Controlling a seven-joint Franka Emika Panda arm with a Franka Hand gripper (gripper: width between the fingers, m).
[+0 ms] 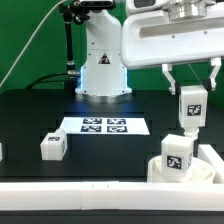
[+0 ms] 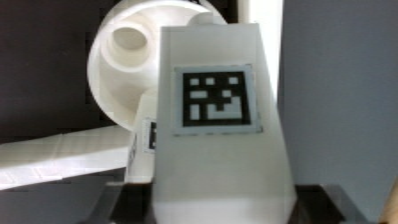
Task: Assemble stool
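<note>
Jaws of my gripper clenched on an upright tagged white leg, held aloft just above the round seat at the exterior view's right. Second leg stands at that seat; third leg rests well apart, near the marker board.

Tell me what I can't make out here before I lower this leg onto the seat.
1. Exterior view: the wall strip hides the seat's near side.
2. Wrist view: the held leg fills the middle of the frame, covering the right part of the seat and any socket under it.
3. Exterior view: a white piece at the left edge is cut off and unidentifiable.
</note>
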